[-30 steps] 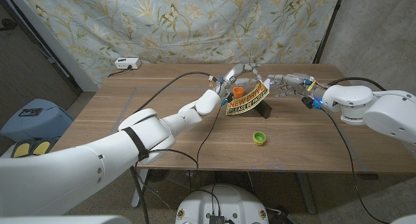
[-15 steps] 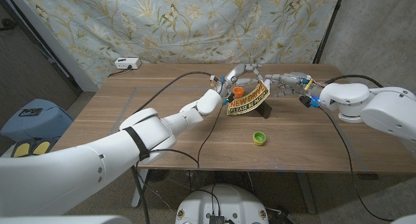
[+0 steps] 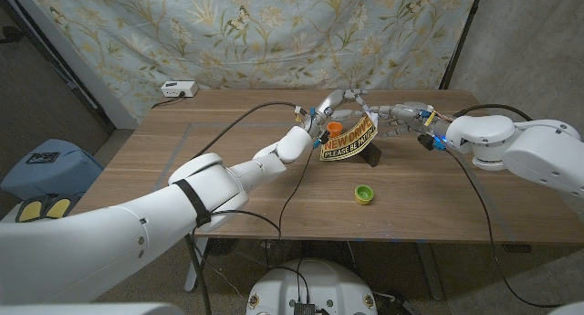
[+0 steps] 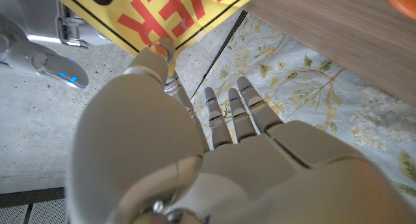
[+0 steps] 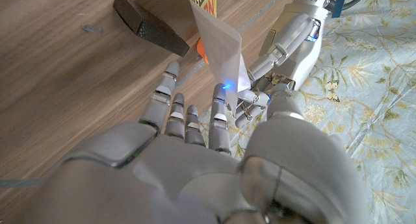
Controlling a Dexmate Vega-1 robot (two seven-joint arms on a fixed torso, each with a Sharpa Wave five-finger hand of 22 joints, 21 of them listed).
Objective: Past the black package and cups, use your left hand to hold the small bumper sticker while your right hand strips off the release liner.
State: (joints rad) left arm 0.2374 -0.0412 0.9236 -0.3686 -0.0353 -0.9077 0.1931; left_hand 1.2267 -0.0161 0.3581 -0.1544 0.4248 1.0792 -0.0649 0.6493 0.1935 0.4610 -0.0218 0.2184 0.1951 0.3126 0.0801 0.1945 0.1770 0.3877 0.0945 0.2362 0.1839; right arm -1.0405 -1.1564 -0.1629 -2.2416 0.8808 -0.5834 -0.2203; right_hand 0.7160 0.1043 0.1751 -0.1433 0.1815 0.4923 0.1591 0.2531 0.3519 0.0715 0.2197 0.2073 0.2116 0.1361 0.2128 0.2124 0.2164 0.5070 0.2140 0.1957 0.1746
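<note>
Wooden desk (image 3: 260, 201) carried everything, and your two arms met over its far side. Your left hand (image 3: 321, 112) pinched the yellow bumper sticker (image 3: 347, 141) by an edge, holding it up off the desk, just above the black package (image 3: 369, 154) and beside the orange cup (image 3: 335, 129). Your right hand (image 3: 401, 119) was at the white liner (image 5: 224, 45) with thumb and finger still apart, its other fingers spread. You were, I judge, lining up the peel. Next you needed a pinch on the liner and a steady pull away with the right while the left stayed firm. The green cup (image 3: 364, 194) sat nearer, well apart.
</note>
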